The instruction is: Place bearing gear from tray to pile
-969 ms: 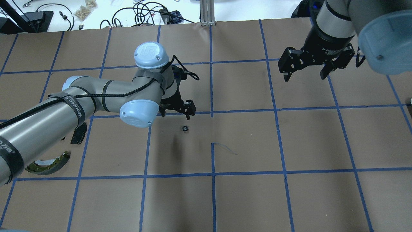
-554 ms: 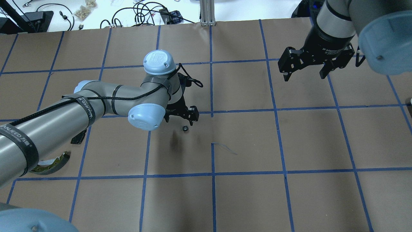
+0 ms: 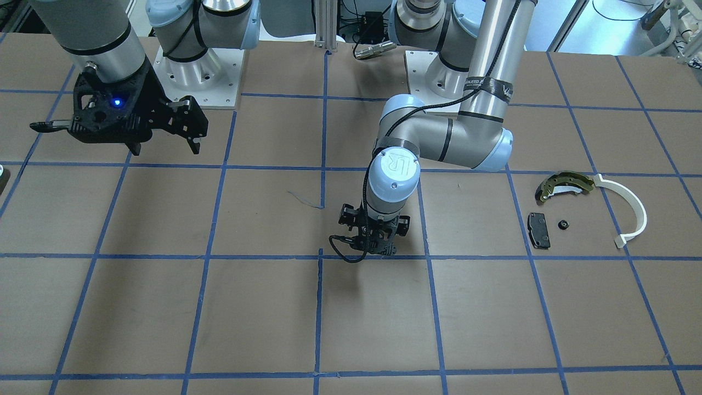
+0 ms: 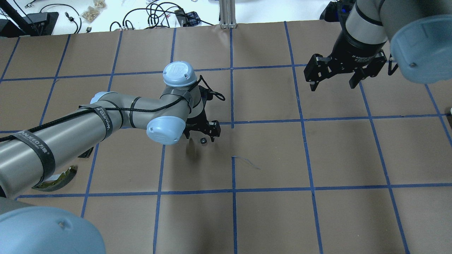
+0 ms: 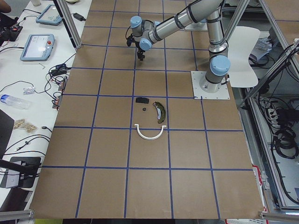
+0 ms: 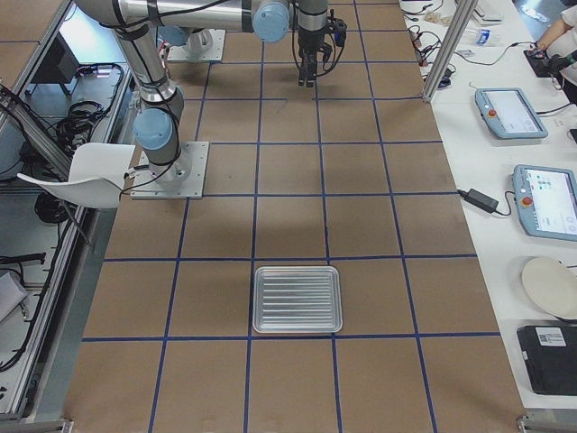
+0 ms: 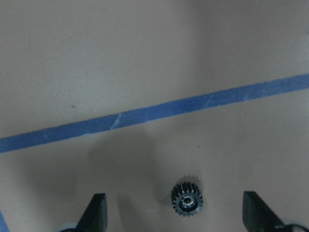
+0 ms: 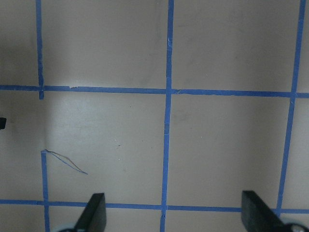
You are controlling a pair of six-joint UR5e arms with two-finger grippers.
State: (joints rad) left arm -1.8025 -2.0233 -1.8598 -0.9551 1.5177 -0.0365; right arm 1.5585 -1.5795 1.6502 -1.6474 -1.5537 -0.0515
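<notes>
A small black bearing gear [image 4: 203,140] lies flat on the brown paper near the table's middle. My left gripper [image 4: 200,137] hangs open right over it; in the left wrist view the gear [image 7: 187,199] sits between the two fingertips [image 7: 96,213], touching neither. The pile lies apart on my left: an olive-gold brake shoe [image 3: 565,185], a white half-ring [image 3: 632,211], a black pad [image 3: 538,229] and another small black gear [image 3: 562,224]. The ribbed metal tray [image 6: 297,299] stands empty. My right gripper [image 4: 332,84] hovers open and empty at the far right.
Blue tape lines divide the brown paper into squares. Cables and small items lie beyond the far table edge [image 4: 141,16]. Side tables hold tablets [image 6: 511,113] and a person's hand shows at a corner. The arm bases [image 3: 197,77] stand at the robot's edge.
My left arm has swung right and come down, so its open fingers now straddle the gear. The gear has not moved. The right gripper shifted only slightly.
</notes>
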